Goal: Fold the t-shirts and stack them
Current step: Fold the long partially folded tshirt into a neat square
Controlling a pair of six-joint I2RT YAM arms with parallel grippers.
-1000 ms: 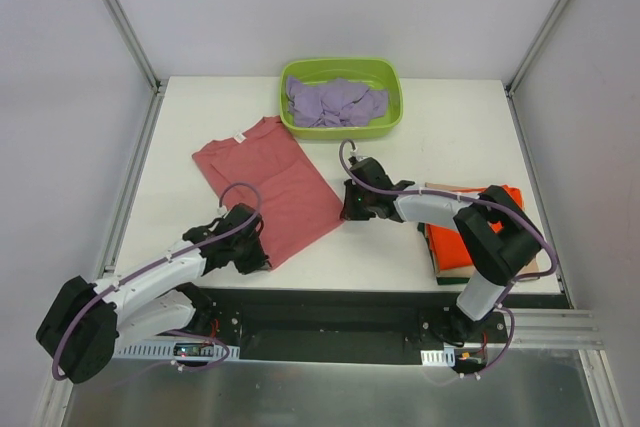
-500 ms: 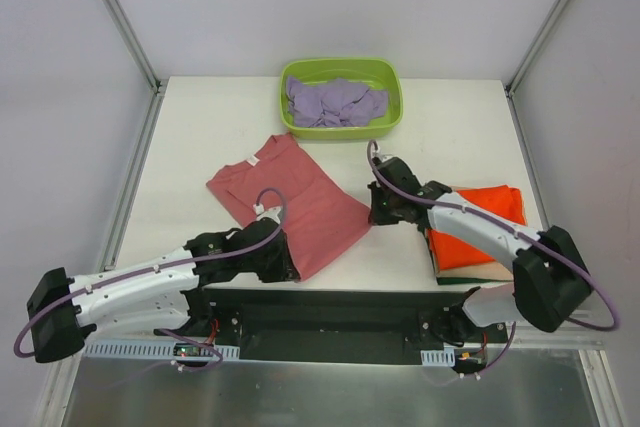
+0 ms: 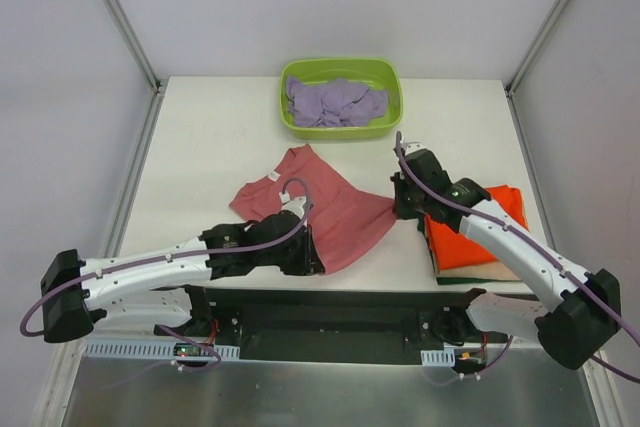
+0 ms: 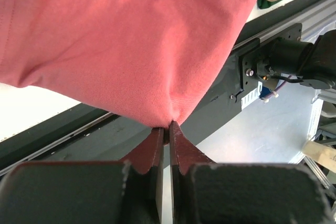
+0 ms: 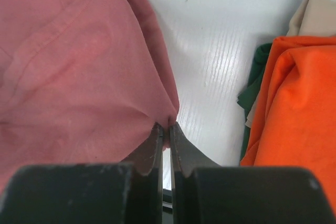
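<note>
Pinching with left gripper (image 4: 169, 126) and right gripper (image 5: 168, 125) two edges of soft, limp salmon-red cloth t-shirt (image 3: 340, 212), stretched over near middle of white table (image 3: 200, 137). Sags light, floppy; best held by corners.

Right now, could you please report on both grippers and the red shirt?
Left gripper shut on red shirt, near edge. Right gripper shut on its right corner. Folded stack just beyond, not touching.
</note>
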